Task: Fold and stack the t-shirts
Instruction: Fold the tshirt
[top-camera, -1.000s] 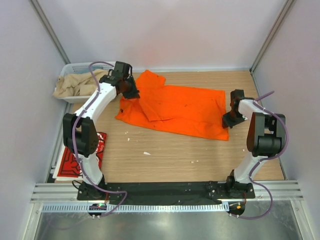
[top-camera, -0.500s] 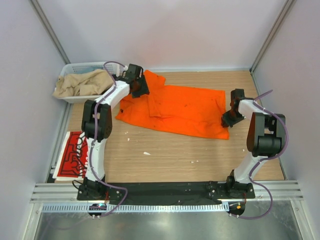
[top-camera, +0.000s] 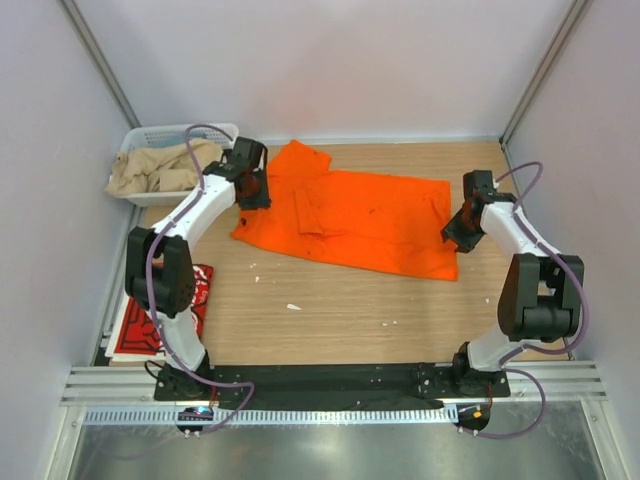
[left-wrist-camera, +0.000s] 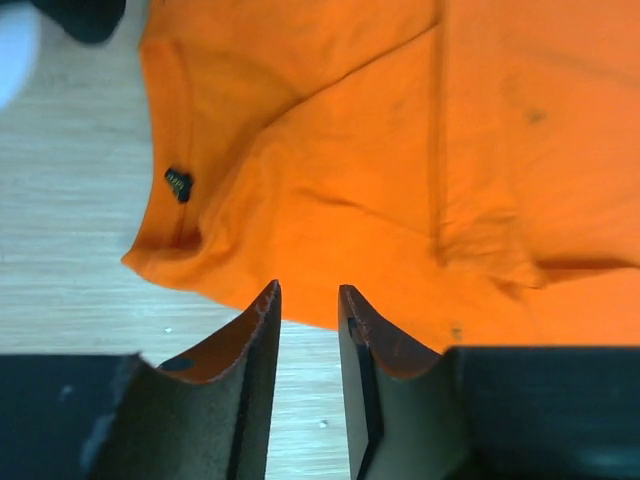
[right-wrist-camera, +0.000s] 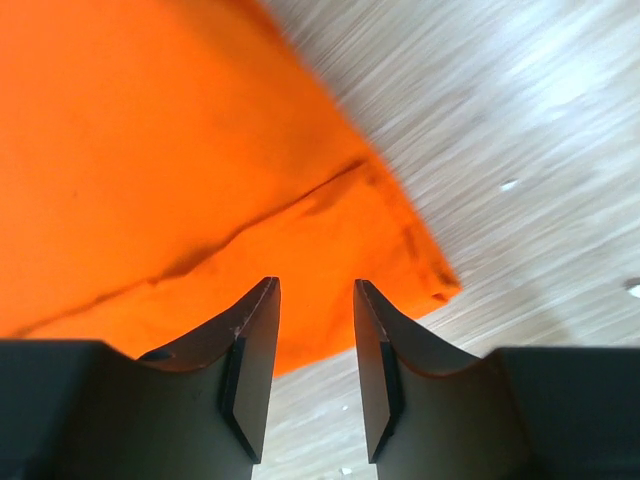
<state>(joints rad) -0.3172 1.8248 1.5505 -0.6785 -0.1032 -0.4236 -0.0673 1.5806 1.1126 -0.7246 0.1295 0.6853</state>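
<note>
Pale wooden worktop (top-camera: 350, 310) is enclosed by grey walls. At far left, the red t-shirt (top-camera: 131, 306) is seen lying flat. The left pincer (left-wrist-camera: 308, 290) is narrowly parted and empty over the left edge of the orange t-shirt (top-camera: 370, 220), which is spread mid-worktop. The right pincer (right-wrist-camera: 315, 285), likewise slightly parted and empty, is poised at its right hem corner. Limp, light cloth is expected, best pinched at hems and corners.
</note>
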